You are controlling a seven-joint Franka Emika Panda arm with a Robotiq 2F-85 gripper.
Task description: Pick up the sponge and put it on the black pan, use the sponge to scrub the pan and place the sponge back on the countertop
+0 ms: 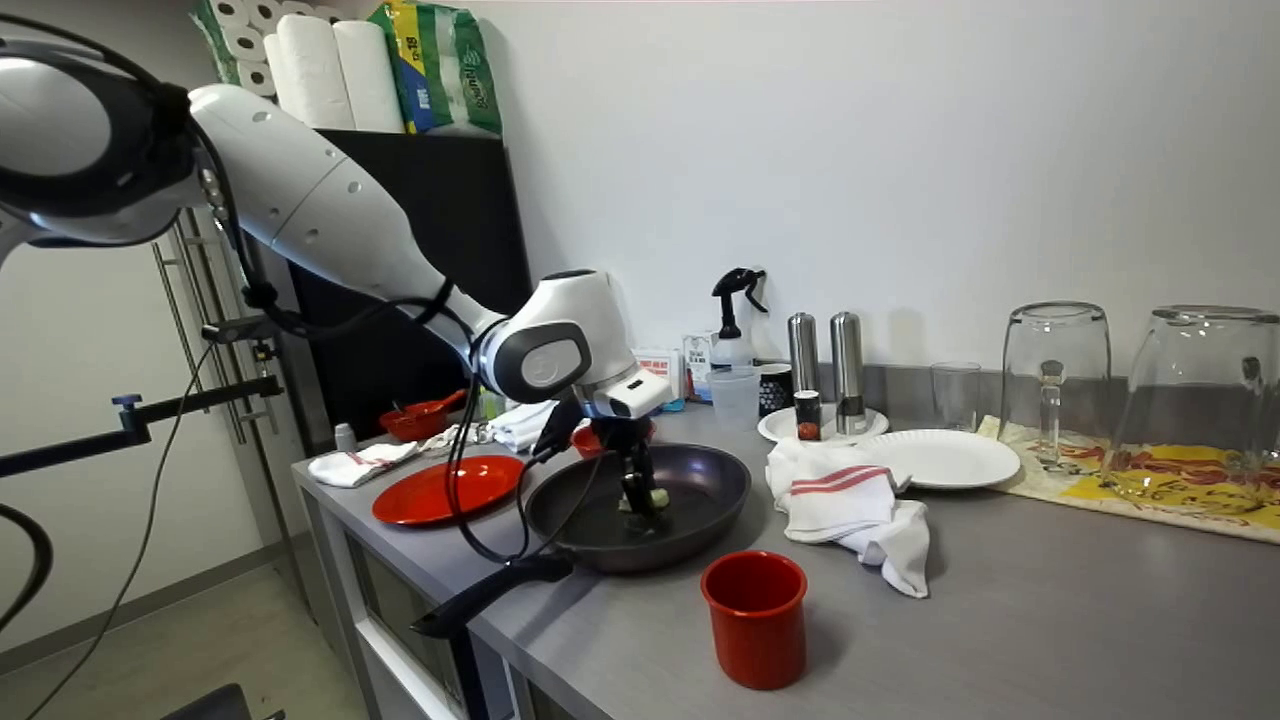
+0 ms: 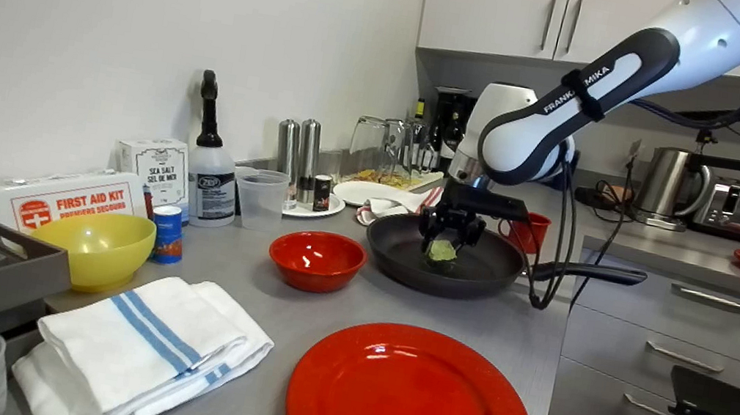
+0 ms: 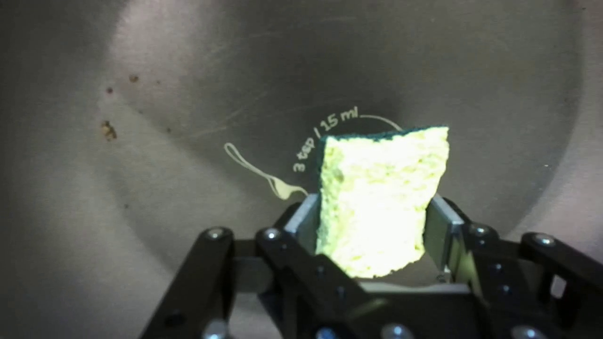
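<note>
The sponge (image 3: 381, 197) is yellow with a thin dark green layer on its underside. My gripper (image 3: 372, 219) has a finger pressed on each of two opposite sides of it, in the wrist view. The black pan (image 3: 212, 61) fills the background there, with small brown crumbs on its left side. In both exterior views the gripper (image 2: 442, 243) points down inside the pan (image 2: 396, 252), with the sponge (image 2: 442, 251) low at the pan's floor. Whether the sponge touches the floor I cannot tell. The pan (image 1: 705, 490) stands on the countertop (image 1: 960, 610).
A red mug (image 1: 755, 625) stands near the pan and its handle (image 1: 490, 597), which sticks out over the counter edge. A red bowl (image 2: 317, 262), a red plate (image 2: 413, 404) and a white towel (image 1: 850, 500) lie around the pan. Cables (image 1: 460, 470) hang by the arm.
</note>
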